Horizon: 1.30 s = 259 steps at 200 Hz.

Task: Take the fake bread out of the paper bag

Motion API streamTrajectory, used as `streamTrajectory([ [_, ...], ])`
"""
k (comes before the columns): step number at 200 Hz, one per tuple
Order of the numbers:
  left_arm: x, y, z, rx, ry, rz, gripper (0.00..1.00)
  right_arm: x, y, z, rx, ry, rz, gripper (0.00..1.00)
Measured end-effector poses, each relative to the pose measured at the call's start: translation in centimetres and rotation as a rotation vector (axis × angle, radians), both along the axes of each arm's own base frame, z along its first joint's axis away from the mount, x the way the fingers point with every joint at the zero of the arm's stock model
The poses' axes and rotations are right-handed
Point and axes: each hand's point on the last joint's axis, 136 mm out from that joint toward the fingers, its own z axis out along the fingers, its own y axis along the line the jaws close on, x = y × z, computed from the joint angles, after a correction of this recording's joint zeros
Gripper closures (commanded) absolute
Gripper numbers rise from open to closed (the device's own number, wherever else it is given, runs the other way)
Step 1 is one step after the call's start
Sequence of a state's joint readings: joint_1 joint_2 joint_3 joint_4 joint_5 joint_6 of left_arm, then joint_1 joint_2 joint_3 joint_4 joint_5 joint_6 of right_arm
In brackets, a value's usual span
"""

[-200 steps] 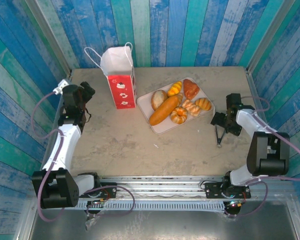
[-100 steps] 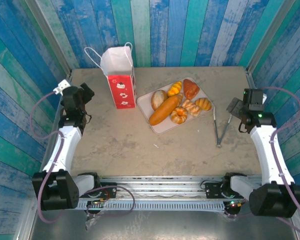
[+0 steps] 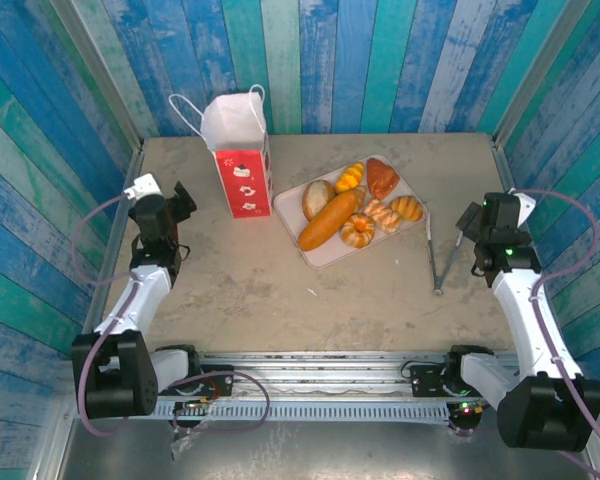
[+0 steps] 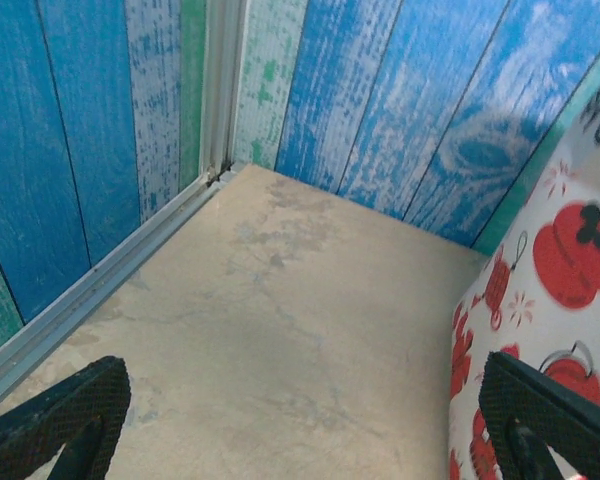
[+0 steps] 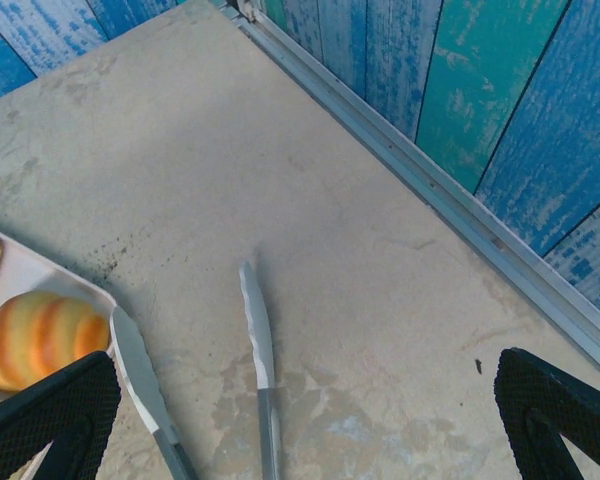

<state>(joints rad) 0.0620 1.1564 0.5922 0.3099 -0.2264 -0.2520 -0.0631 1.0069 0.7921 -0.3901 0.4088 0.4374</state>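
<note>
My left tool (image 4: pixel 300 405) stands with jaws wide apart and empty over bare bench (image 4: pixel 280 330). The bag (image 4: pixel 540 290) is just to its right, cut off by the frame edge. My right tool (image 5: pixel 300 400), also apart and empty, hangs above the tongs (image 5: pixel 260 350). The bread (image 3: pixel 352 205) lies on the tray (image 3: pixel 325 257), between my tools, outside the bag. I cannot see into the bag. A second ago my right tool was down at the tongs; it has drawn back rightward.

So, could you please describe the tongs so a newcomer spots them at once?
Find the pale tray of bread mid-table. Right of it, flat on the tabletop, lie the tongs: thin, silvery metal in a narrow V, unlike that plump golden bread.
</note>
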Motion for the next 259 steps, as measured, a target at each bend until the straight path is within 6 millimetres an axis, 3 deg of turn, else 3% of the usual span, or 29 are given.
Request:
streamTrajectory([
  [29, -0.4, -1.7, -3.6, 0.061, 0.046, -0.087, 0.06, 1.4, -0.1, -0.6, -0.016, 0.001, 0.009, 0.0],
  [51, -0.7, -2.5, -5.3, 0.089, 0.058, -0.134, 0.06, 2.6, 0.2, -2.0, -0.026, 0.035, 0.055, 0.0],
  [85, -0.4, -3.0, -6.3, 0.117, 0.032, -0.171, 0.06, 3.4, 1.2, -4.3, -0.048, 0.058, 0.126, 0.0],
  [111, 0.1, -3.3, -7.3, 0.12, 0.027, -0.19, 0.06, 3.9, 3.2, -5.1, -0.088, 0.017, 0.223, 0.0],
  [158, 0.6, -3.9, -8.9, 0.133, 0.024, -0.219, 0.06, 5.0, 5.6, -4.0, -0.135, -0.124, 0.337, 0.0],
  [180, 0.6, -4.5, -8.7, 0.144, 0.009, -0.235, 0.06, 5.5, 6.4, -3.5, -0.16, -0.169, 0.373, 0.0],
  [196, 0.4, -4.7, -8.3, 0.158, -0.03, -0.242, 0.06, 5.7, 6.9, -3.7, -0.176, -0.188, 0.398, 0.0],
  [227, -0.3, -5.3, -9.6, 0.171, -0.012, -0.261, 0.06, 5.9, 8.1, -4.6, -0.207, -0.204, 0.452, 0.0],
  [259, -0.2, -5.4, -9.0, 0.181, -0.037, -0.263, 0.06, 6.4, 8.7, -4.9, -0.257, -0.219, 0.488, 0.0],
])
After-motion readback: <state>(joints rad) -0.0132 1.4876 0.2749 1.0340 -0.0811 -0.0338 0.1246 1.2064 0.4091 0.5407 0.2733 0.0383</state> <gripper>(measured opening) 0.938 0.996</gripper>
